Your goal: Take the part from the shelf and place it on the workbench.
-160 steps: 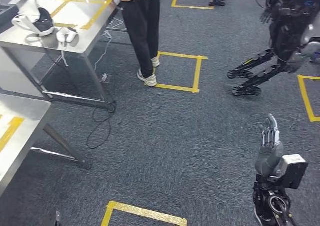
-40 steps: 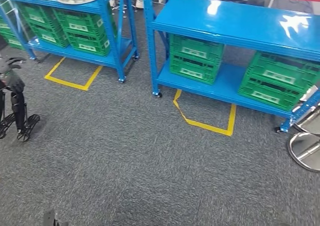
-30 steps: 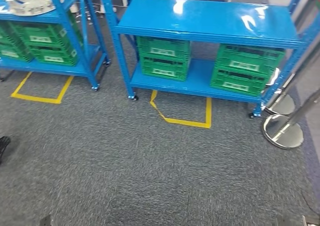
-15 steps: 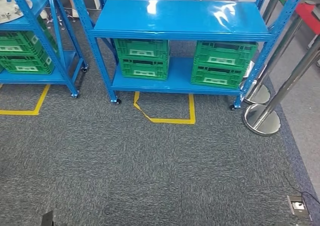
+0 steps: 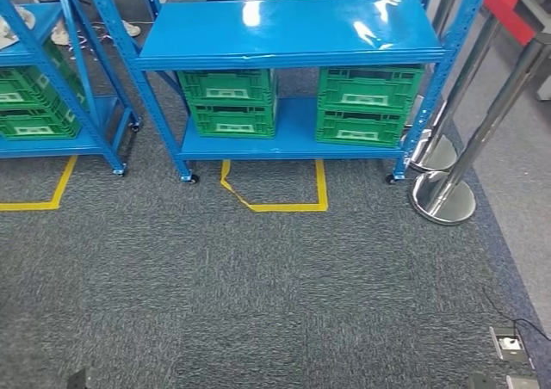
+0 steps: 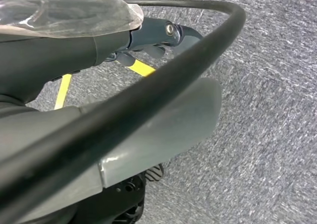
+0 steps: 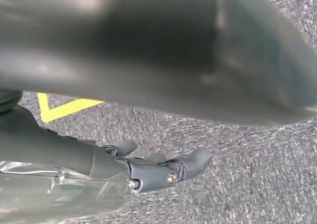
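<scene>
A blue shelf unit [image 5: 286, 32] stands straight ahead in the head view, its shiny top board bare. A second blue shelf unit [image 5: 39, 139] is at the far left, and a pale part [image 5: 8, 27] shows at the picture's edge on its upper board. My left hand [image 6: 159, 35] hangs over the grey carpet with its dark fingers stretched out and nothing in them. My right hand [image 7: 166, 172] also hangs over the carpet, fingers out and holding nothing.
Green crates [image 5: 227, 101] [image 5: 367, 101] fill the middle shelf's lower board. Chrome barrier posts with round bases [image 5: 442, 198] stand right of it. A yellow tape square [image 5: 279, 204] marks the carpet before the shelf. Floor sockets [image 5: 510, 344] lie at the near right.
The camera has turned: the workbench and person seen first gave way to the shelves, and the middle shelf has slid leftward to the picture's centre. My right hand has dropped out of the head view.
</scene>
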Controlling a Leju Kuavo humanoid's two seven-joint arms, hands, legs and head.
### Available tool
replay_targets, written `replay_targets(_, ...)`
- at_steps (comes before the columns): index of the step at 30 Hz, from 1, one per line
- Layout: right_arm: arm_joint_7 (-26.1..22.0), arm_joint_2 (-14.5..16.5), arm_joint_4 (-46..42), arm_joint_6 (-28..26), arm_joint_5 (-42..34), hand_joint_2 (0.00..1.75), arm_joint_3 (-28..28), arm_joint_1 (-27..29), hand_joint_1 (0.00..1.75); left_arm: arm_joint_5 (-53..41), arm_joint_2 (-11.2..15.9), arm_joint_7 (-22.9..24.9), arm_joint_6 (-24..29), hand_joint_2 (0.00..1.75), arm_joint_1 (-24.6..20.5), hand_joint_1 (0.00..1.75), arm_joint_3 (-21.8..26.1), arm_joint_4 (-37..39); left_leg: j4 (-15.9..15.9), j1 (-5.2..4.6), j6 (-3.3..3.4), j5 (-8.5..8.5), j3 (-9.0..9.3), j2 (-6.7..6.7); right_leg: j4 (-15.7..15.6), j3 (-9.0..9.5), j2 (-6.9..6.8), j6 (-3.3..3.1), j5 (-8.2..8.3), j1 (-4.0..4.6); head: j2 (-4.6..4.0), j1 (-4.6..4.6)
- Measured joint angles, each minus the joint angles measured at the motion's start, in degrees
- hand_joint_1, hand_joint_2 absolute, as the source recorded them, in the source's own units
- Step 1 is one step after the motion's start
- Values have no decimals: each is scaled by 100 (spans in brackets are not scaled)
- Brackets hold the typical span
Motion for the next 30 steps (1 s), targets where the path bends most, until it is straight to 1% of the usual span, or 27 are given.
replay_targets(2, 1, 1, 0, -8, 0, 0, 2, 0, 0, -4, 7, 2, -1, 0, -1, 0, 0, 0, -29, -11, 30, -7, -10, 2, -2, 14, -5, 20, 34, -2, 0, -38)
replay_targets(3, 0, 1, 0, -12, 0, 0, 3, 1, 0, -6, 10, 3, -3, 0, -4, 0, 0, 0, -74, -13, 49, -4, -2, 2, 3, 28, -7, 44, 74, 2, 0, -53)
replay_targets(4, 0, 1, 0, -16, 0, 0, 3, 2, 0, -8, 11, 4, -4, 0, -9, 0, 0, 0, -149, 9, 53, 11, 32, 4, 16, 18, -6, 67, 92, 3, 0, -62)
replay_targets(5, 0, 0, 0, -20, 0, 0, 3, 1, 0, -8, 8, 5, -6, 0, -13, 0, 0, 0, -225, 33, 46, 32, 76, 3, 87, -8, 1, 85, 66, 7, -1, -55)
replay_targets(6, 0, -1, 0, -22, 0, 0, 3, -1, 0, -9, 6, 6, -8, 0, -18, 0, 0, 0, -273, 56, 31, 50, 118, 3, 231, -82, 10, 97, -42, 8, -1, -30)
replay_targets(7, 1, -1, -1, -25, 0, 0, 4, -5, 0, -9, 3, 6, -8, 0, -19, 0, 0, 0, -308, 74, 14, 65, 150, 4, 469, -201, 18, 110, -202, 2, -1, 11)
replay_targets(9, 1, -1, -1, -27, 0, 0, 5, 0, 0, -11, 2, 7, -8, 0, -13, 0, 0, 0, -311, 65, 4, 63, 161, 4, 1214, -544, 26, 166, -561, -12, -1, 90)
replay_targets(10, 2, -1, 0, -28, 0, 0, 5, 10, 0, -13, 2, 8, -8, 0, -6, 0, 0, 0, -308, 66, -6, 55, 169, 2, 1483, -685, 26, 201, -647, -25, 0, 122)
replay_targets(11, 3, -1, 1, -28, 0, 0, 6, 20, 0, -15, 1, 11, -8, 0, 2, 0, 0, 0, -303, 73, -25, 42, 188, -1, 1575, -746, 24, 235, -631, -43, 0, 148)
replay_targets(12, 3, -1, 2, -28, 0, 0, 7, 28, 0, -18, 0, 15, -8, 0, 10, 0, 0, 0, -293, 87, -55, 21, 217, -4, 1410, -686, 21, 267, -485, -68, 0, 172)
replay_targets(13, 3, -1, 2, -28, 0, 0, 7, 30, 0, -19, -2, 18, -9, 0, 18, 0, 0, 0, -275, 106, -95, -10, 252, -5, 1035, -528, 15, 301, -243, -102, 0, 195)
replay_targets(14, 4, 2, 3, -28, 0, 0, 8, 30, 0, -20, 0, 21, -9, 0, 23, 0, 0, 1, -256, 120, -144, -46, 281, -5, 656, -359, 11, 331, -63, -122, 0, 222)
replay_targets(15, 4, 8, 7, -28, 0, 0, 11, 30, 0, -21, 7, 22, -9, 0, 23, 0, 0, 2, -212, 128, -194, -82, 293, -3, 335, -238, -6, 327, -10, -127, 0, 260)
replay_targets(16, 5, 13, 9, -28, 0, 0, 14, 28, 0, -22, 14, 22, -11, 0, 16, 0, 0, 3, -162, 124, -242, -115, 281, -1, 167, -166, -14, 268, 7, -121, 0, 283)
replay_targets(17, 6, 18, 11, -29, 0, 0, 18, 25, 0, -23, 20, 23, -12, 0, 9, 0, 0, 4, -109, 115, -285, -142, 265, 1, 151, -165, -17, 185, -68, -98, 0, 285)
replay_targets(18, 7, 21, 14, -30, -2, 0, 22, 28, 0, -24, 22, 23, -14, 0, 1, 0, 0, 4, -56, 113, -317, -160, 255, 2, 159, -165, -16, 89, -108, -80, 0, 270)
replay_targets(19, 10, 20, 14, -33, -5, 0, 26, 31, 0, -26, 18, 23, -16, 0, -7, 0, 0, 4, -2, 118, -342, -176, 243, -4, 188, -133, 7, 8, -84, -70, 0, 232)
replay_targets(20, 11, 20, 15, -38, -11, 0, 28, 33, 0, -30, 15, 23, -16, 0, -12, 0, 0, 3, 114, 130, -355, -192, 203, -33, 185, -101, 25, -37, -102, -61, 0, 190)
replay_targets(21, 12, 19, 15, -44, -17, 0, 31, 32, 0, -34, 13, 23, -18, 0, -16, 0, 0, 3, 329, 141, -357, -232, 86, -72, 173, -56, 43, -69, -111, -55, 0, 152)
replay_targets(22, 11, 19, 14, -51, -22, 0, 33, 23, 0, -38, 10, 23, -20, 0, -21, 0, 0, 2, 670, 141, -353, -313, -123, -117, 158, -18, 60, -101, -126, -46, 0, 106)
replay_targets(24, 10, 19, 13, -61, -26, 0, 35, 6, 0, -41, 10, 23, -25, 0, -18, 0, 0, 2, 1515, 109, -327, -573, -711, -177, 148, 30, 87, -165, -172, -9, 0, 22)
replay_targets(25, 10, 19, 13, -63, -27, 0, 37, 4, 0, -42, 10, 23, -26, 0, -11, 0, 0, 2, 1825, 83, -303, -666, -976, -189, 146, 62, 105, -193, -204, 16, 0, -10)
replay_targets(26, 11, 20, 13, -66, -27, 0, 39, 5, 0, -41, 10, 23, -26, 0, 1, 0, 0, 2, 1950, 50, -266, -668, -1153, -197, 145, 104, 126, -215, -241, 41, 0, -30)
replay_targets(27, 11, 21, 13, -68, -30, 0, 40, 6, 0, -40, 11, 23, -26, 0, 14, 0, -1, 3, 1852, 8, -209, -547, -1218, -206, 143, 154, 150, -227, -280, 60, 0, -46)
replay_targets(28, 11, 22, 13, -70, -34, 0, 42, 7, 0, -40, 14, 23, -26, 0, 23, 0, -1, 3, 1560, -50, -136, -318, -1181, -215, 138, 207, 173, -233, -321, 74, 0, -59)
replay_targets(29, 10, 24, 13, -72, -38, 0, 43, 7, 0, -40, 21, 23, -26, 0, 31, 0, -1, 4, 1140, -121, -45, -19, -1074, -224, 130, 241, 194, -237, -363, 80, 0, -75)
replay_targets(30, 9, 34, 13, -74, -42, 0, 44, 8, 0, -40, 37, 23, -25, 0, 32, 0, -1, 5, 771, -187, 40, 180, -969, -241, 121, 288, 217, -231, -404, 90, 0, -87)
